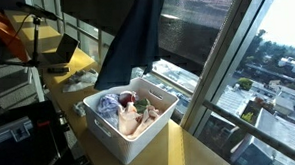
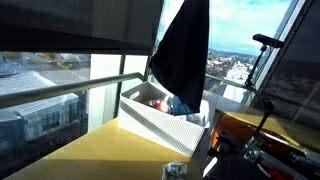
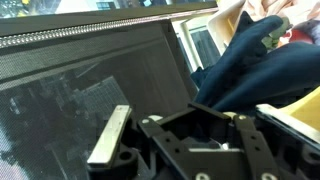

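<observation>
In an exterior view a dark cloth [image 1: 131, 43] hangs over the far edge of the white bin [image 1: 110, 139], barring any way in from behind; the bin's mouth is open from above and the near side, though heaped laundry [image 1: 129, 111] fills it; window glass [image 1: 227, 69] walls the right; a strip of yellow tabletop [image 1: 186, 151] gives room near right of the bin.

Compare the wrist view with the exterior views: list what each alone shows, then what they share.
Wrist only: the claw, shut, seen close. Exterior only: the whole white bin standing on the yellow table, and bright sky. Shared: the dark cloth hanging by the bin, and the mesh blind.
</observation>
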Controlling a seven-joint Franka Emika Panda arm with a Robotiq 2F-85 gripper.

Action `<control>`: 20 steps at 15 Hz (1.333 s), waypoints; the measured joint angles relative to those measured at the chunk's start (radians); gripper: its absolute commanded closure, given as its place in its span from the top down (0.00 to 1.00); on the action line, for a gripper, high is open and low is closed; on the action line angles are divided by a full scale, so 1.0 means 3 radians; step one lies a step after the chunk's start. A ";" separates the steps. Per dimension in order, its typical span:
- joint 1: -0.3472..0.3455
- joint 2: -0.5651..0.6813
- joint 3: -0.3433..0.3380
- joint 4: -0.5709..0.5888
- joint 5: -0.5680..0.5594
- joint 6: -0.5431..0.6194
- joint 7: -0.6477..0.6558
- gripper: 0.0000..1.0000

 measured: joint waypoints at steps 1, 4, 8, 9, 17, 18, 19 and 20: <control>-0.0004 0.0013 -0.0064 0.0009 0.0012 0.0000 -0.0036 0.00; -0.0016 0.0117 -0.0219 -0.0077 0.0085 0.0013 -0.0121 0.00; -0.0044 0.0346 -0.0291 -0.0424 0.0251 0.0182 -0.0190 0.00; -0.0044 0.0395 -0.0287 -0.0531 0.0278 0.0237 -0.0193 0.00; -0.0030 0.0457 -0.0096 -0.1329 0.0307 0.0466 -0.0155 0.47; -0.0030 0.0450 -0.0089 -0.1355 0.0307 0.0466 -0.0155 0.55; -0.0028 0.0437 -0.0079 -0.1370 0.0307 0.0466 -0.0155 0.61; -0.0022 0.0417 -0.0063 -0.1379 0.0307 0.0466 -0.0155 0.69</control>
